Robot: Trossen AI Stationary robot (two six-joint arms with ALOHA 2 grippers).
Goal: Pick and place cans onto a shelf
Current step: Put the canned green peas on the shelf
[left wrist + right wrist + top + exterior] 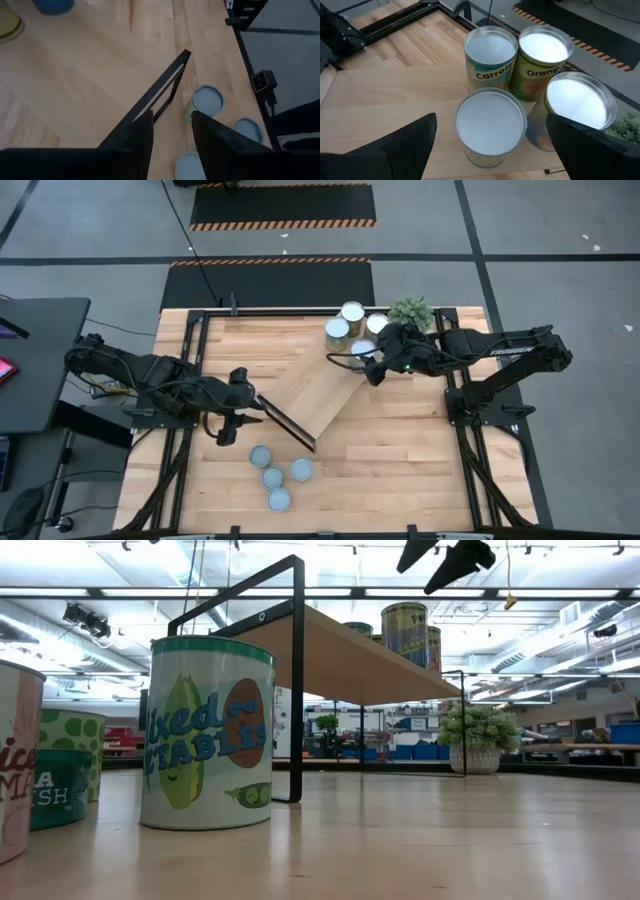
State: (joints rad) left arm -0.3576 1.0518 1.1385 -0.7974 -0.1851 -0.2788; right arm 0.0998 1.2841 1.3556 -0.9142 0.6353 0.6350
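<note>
The light-wood shelf (pixel 320 385) stands aslant on the table on its dark end frames (pixel 160 85). Several cans (pixel 352 330) stand upright on its far right end. My right gripper (pixel 491 119) hangs above them, wide open, one finger on each side of the nearest can (pixel 490 125), touching nothing. It shows high up in the low view (pixel 440 558). Several more cans (pixel 275 477) stand on the table near the front edge. My left gripper (pixel 170 125) hovers over the shelf's near left end frame (pixel 288 423), its fingers a little apart with nothing between them.
A small potted plant (pixel 411 311) stands at the far right, close beside the cans on the shelf. Black rails (pixel 195 350) run along the table's left and right sides. A dark side table (pixel 40 360) stands left of the table. Bare wood (pixel 420 460) lies at the near right.
</note>
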